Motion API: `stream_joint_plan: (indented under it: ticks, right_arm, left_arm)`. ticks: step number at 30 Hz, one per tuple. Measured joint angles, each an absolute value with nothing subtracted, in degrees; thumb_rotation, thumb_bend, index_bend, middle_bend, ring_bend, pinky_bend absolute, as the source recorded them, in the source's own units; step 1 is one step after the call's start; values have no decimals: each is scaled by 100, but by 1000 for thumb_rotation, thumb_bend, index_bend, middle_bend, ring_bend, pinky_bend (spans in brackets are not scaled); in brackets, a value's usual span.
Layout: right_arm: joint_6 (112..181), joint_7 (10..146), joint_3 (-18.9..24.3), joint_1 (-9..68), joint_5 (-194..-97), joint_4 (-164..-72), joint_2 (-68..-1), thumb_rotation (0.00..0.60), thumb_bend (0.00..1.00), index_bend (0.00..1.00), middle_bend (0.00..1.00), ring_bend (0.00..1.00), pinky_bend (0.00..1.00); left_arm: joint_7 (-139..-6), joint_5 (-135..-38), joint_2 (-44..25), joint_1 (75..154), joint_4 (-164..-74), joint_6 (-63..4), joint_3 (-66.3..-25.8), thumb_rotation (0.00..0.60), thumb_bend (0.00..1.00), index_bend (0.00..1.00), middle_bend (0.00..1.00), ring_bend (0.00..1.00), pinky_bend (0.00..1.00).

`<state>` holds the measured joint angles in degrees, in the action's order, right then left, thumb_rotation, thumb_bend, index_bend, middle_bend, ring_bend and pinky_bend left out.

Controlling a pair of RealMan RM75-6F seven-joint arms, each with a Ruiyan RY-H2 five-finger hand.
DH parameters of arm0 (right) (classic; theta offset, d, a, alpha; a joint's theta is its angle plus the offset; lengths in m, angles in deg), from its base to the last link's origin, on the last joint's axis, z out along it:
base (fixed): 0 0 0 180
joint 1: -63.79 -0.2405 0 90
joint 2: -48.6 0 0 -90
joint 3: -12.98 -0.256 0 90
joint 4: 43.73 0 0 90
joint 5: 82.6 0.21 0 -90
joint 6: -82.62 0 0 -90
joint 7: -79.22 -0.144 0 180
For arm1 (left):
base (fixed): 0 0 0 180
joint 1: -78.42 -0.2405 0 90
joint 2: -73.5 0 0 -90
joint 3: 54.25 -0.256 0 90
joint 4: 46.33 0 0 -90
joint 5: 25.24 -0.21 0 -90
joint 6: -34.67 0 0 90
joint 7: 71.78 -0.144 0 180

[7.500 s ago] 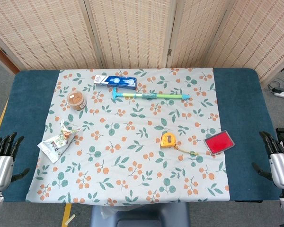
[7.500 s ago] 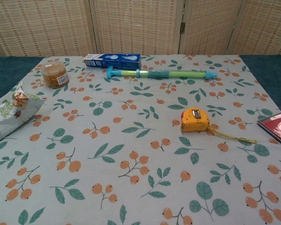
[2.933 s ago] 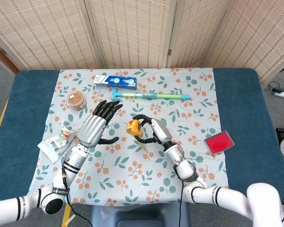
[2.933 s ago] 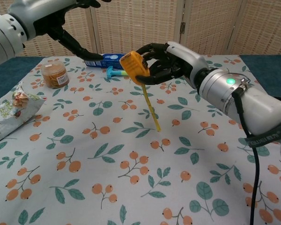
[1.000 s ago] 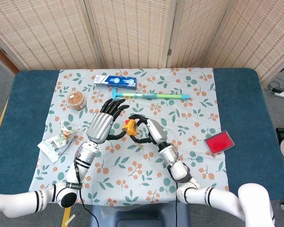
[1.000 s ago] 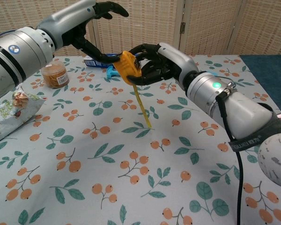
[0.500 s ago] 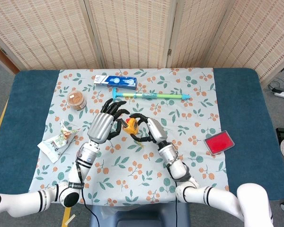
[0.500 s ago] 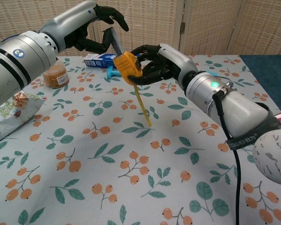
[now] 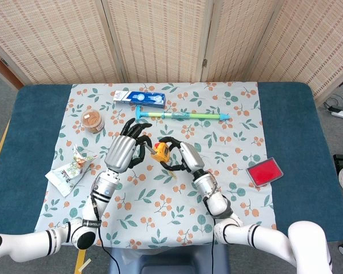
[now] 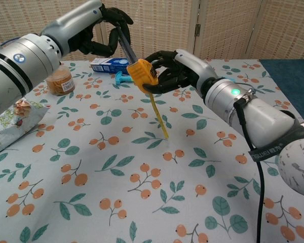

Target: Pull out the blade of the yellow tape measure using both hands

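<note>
Green-and-white foil of a snack bag [image 10: 10, 121] lies at the left edge of the floral cloth [image 9: 160, 188] covering the blue desk [image 9: 34, 142]; its printing is too small to read. Further back stands a round tub [image 10: 60, 82] of brown contents with a blurred label. Over the middle, the left hand [image 10: 102, 33] pinches the grey blade [image 10: 125, 48], which runs taut and slanting down to the yellow tape measure [image 10: 144, 75]. The right hand [image 10: 178, 70] grasps that tape measure, held up off the cloth, with a yellow wrist strap [image 10: 159, 117] dangling from it to the cloth. Behind the hands lie a blue box [image 10: 107, 65] with white printing that is illegible here, and a green and teal water squirter [image 9: 183, 115]. On the right forearm, a black band carries white lettering [image 10: 271, 148] too distorted to make out. A red pad [image 9: 264, 172] rests near the cloth's right edge.
</note>
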<state>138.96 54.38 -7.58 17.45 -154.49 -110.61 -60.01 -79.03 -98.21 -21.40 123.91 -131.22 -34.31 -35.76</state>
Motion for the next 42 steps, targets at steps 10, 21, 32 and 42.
stream_joint_plan:
  ticks: [10,21,32,42]
  right_arm:
    - [13859,5566,-605,1888,-15517,-11222,-5628,600,487,514,473,422,286]
    - [13840,5592,-239,2262,-15698,-11599,-4840,600,487,514,474,421,286]
    - [13910,5397,199,2797,-15878,-12060,-3961,600,488,514,473,423,286]
    - [14140,5197,605,3236,-16189,-12164,-3420,600,487,514,473,424,286]
  left_arm:
    - [-7506,-9835,-2138,12272,-12997,-3557,-3535,600,842,564,261,229,46]
    - [-6749,-9701,-2001,12065,-12917,-3629,-3377,600,842,535,281,240,49]
    - [-5747,-9460,-1632,11827,-12744,-3418,-3187,600,842,523,283,238,49]
    - [-5094,-9081,-1236,11688,-12505,-2976,-2989,600,839,523,283,232,49]
